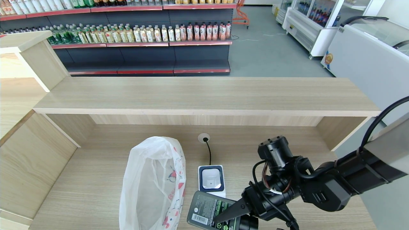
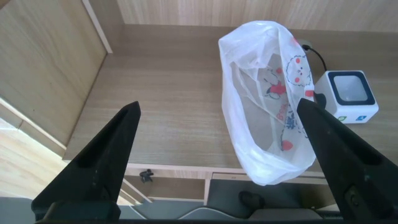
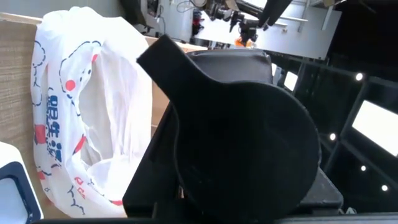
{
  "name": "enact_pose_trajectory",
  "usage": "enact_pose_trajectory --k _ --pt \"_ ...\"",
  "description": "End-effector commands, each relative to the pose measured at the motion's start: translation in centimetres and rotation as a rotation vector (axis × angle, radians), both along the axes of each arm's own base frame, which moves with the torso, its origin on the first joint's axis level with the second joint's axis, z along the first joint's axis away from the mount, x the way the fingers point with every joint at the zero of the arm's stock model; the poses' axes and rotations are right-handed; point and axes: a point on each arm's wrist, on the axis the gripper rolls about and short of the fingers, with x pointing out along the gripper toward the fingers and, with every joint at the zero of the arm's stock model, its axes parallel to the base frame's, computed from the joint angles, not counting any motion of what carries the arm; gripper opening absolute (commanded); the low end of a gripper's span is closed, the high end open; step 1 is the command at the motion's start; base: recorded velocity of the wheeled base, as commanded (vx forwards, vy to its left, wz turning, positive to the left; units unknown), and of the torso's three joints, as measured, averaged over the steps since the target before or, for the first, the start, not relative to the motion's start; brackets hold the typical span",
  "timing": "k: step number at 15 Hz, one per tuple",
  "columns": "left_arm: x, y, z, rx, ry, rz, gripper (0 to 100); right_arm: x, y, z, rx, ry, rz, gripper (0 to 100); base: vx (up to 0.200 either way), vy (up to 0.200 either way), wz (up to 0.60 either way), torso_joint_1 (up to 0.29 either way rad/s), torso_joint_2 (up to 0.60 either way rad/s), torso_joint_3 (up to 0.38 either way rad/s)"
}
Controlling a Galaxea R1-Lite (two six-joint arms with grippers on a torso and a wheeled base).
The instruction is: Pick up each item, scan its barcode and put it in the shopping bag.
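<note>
My right gripper [image 1: 225, 217] is shut on a dark grey container [image 1: 204, 209] with green print and a white barcode label, held high over the counter's front part, just in front of the scanner. In the right wrist view the container [image 3: 242, 143] shows as a black round shape between the fingers. The white barcode scanner [image 1: 211, 178] sits mid-counter, its window facing up. A white shopping bag [image 1: 153, 185] with red print stands open to its left. My left gripper [image 2: 217, 168] hangs open above the counter beside the bag [image 2: 267, 93], holding nothing.
A raised wooden shelf [image 1: 204, 92] runs along the back of the counter, and a wooden side wall [image 1: 32, 159] closes the left. The scanner's black cable [image 1: 209, 151] leads to a hole in the counter. Store shelves and freezers stand beyond.
</note>
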Motion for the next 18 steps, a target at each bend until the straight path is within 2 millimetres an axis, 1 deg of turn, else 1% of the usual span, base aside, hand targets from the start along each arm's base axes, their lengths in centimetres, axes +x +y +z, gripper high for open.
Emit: enact_pose_trajectory --k 1,3,4,5,6,7,8,9,10,11,12,13,14,15,16,17,18 --pt "0.0 0.0 0.0 0.0 0.0 0.0 100 -0.2 -0.1 0.1 0.001 -0.001 0.003 0 0.0 0.0 0.0 0.0 0.0 0.0" --pt "0.0 0.0 0.0 0.0 0.0 0.0 100 -0.4 -0.2 0.0 -0.006 0.014 0.0 0 0.0 0.0 0.0 0.0 0.0 0.0" --pt "0.0 0.0 0.0 0.0 0.0 0.0 100 -0.8 -0.9 0.6 -0.019 0.063 -0.026 0 0.0 0.0 0.0 0.0 0.0 0.0" --pt "0.0 0.0 0.0 0.0 0.0 0.0 100 -1.2 -1.4 0.7 -0.031 0.098 -0.041 0 0.0 0.0 0.0 0.0 0.0 0.0" --pt "0.0 0.0 0.0 0.0 0.0 0.0 100 -2.2 -3.5 0.7 -0.074 0.225 -0.112 0 0.0 0.0 0.0 0.0 0.0 0.0" --pt "0.0 0.0 0.0 0.0 0.0 0.0 100 -4.2 -5.0 2.1 -0.093 0.328 -0.156 0 0.0 0.0 0.0 0.0 0.0 0.0" --pt "0.0 0.0 0.0 0.0 0.0 0.0 100 -5.7 -7.2 3.5 -0.093 0.376 -0.249 0 0.0 0.0 0.0 0.0 0.0 0.0" --pt "0.0 0.0 0.0 0.0 0.0 0.0 100 -6.3 -10.5 6.0 -0.043 0.356 -0.438 0 0.0 0.0 0.0 0.0 0.0 0.0" --pt "0.0 0.0 0.0 0.0 0.0 0.0 100 -6.4 -13.3 7.9 0.01 0.355 -0.623 0 0.0 0.0 0.0 0.0 0.0 0.0" --pt "0.0 0.0 0.0 0.0 0.0 0.0 100 -6.2 -15.0 8.7 0.042 0.45 -0.778 0 0.0 0.0 0.0 0.0 0.0 0.0" --pt "0.0 0.0 0.0 0.0 0.0 0.0 100 -6.5 -16.1 9.2 0.073 0.567 -0.891 0 0.0 0.0 0.0 0.0 0.0 0.0" --pt "0.0 0.0 0.0 0.0 0.0 0.0 100 -6.8 -16.4 9.2 0.087 0.685 -0.93 0 0.0 0.0 0.0 0.0 0.0 0.0" --pt "0.0 0.0 0.0 0.0 0.0 0.0 100 -8.0 -16.6 10.0 0.144 1.043 -0.998 0 0.0 0.0 0.0 0.0 0.0 0.0" --pt "0.0 0.0 0.0 0.0 0.0 0.0 100 -8.0 -16.9 10.2 0.192 1.159 -1.084 0 0.0 0.0 0.0 0.0 0.0 0.0" --pt "0.0 0.0 0.0 0.0 0.0 0.0 100 -7.5 -17.6 10.4 0.282 1.231 -1.245 0 0.0 0.0 0.0 0.0 0.0 0.0" --pt "0.0 0.0 0.0 0.0 0.0 0.0 100 -7.5 -17.7 10.0 0.347 1.402 -1.328 0 0.0 0.0 0.0 0.0 0.0 0.0" --pt "0.0 0.0 0.0 0.0 0.0 0.0 100 -7.9 -17.5 9.6 0.389 1.643 -1.314 0 0.0 0.0 0.0 0.0 0.0 0.0"
